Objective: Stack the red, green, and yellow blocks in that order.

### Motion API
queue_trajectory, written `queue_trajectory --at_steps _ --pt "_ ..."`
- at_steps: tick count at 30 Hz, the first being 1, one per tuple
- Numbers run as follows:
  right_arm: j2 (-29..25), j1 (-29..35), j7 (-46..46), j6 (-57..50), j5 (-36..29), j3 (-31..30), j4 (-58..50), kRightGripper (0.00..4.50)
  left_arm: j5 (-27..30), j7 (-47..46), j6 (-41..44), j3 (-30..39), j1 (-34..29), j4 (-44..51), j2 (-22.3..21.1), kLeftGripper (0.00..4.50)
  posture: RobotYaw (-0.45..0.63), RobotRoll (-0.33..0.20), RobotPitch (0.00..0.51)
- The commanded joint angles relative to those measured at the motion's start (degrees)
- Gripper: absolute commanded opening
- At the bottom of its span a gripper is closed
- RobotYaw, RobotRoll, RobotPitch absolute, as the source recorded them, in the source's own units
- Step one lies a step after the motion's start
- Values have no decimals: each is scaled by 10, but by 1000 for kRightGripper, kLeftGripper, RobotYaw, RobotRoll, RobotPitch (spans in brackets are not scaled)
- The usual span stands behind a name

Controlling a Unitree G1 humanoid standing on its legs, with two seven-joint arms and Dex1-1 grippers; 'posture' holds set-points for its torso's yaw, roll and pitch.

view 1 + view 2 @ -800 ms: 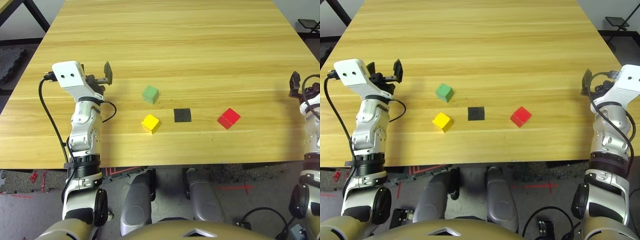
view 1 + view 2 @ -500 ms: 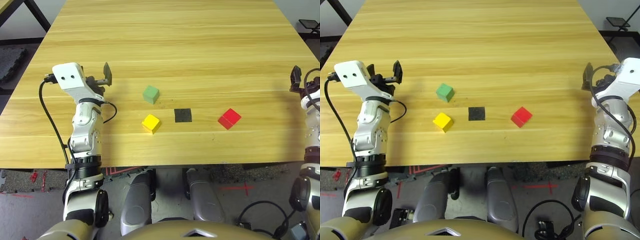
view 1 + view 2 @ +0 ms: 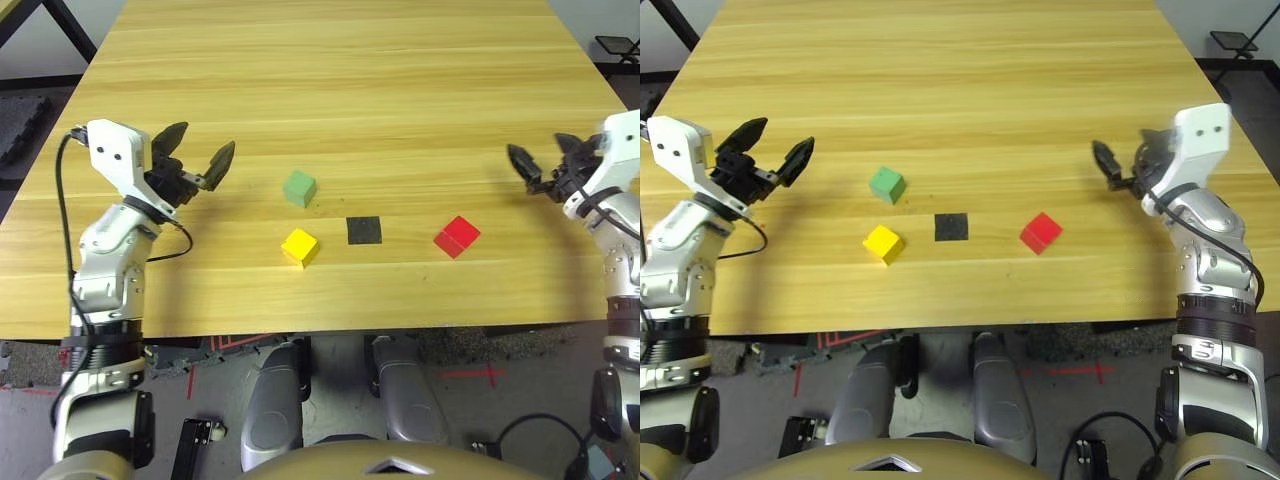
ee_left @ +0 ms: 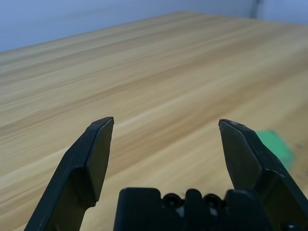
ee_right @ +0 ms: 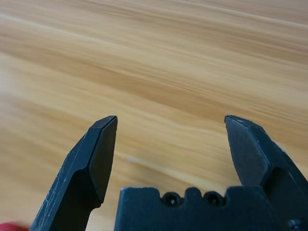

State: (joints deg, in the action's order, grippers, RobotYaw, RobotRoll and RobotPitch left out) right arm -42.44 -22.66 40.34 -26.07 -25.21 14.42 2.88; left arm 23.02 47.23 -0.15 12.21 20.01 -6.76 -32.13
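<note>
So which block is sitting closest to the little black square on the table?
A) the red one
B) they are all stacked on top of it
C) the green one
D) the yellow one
D: the yellow block lies just beside the black square, with a smaller gap than the green block or the red block, and nothing is stacked.

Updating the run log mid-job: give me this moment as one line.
stack: not started | red block, green block, yellow block: apart on table | left gripper: open, empty | right gripper: open, empty
</note>
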Motion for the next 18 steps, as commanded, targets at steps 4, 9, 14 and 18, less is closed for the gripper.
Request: queue_trajectory --at_steps 4,9,14,18 --pt "-77 20 111 -86 -31 -51 -95 4500 2 182 -67 -65 55 -94 -15 4436 191 -53 211" --pt "-114 26 165 -112 -38 -71 -122 4500 2 283 -79 -90 116 -149 -24 4436 187 -53 214" --pt "-134 45 189 -134 -46 -62 -141 4500 -4 362 -84 -102 158 -203 -42 4436 174 -48 220" --pt "-148 69 195 -148 -50 -58 -168 4500 -13 409 -96 -112 169 -222 -53 4436 167 -43 225"
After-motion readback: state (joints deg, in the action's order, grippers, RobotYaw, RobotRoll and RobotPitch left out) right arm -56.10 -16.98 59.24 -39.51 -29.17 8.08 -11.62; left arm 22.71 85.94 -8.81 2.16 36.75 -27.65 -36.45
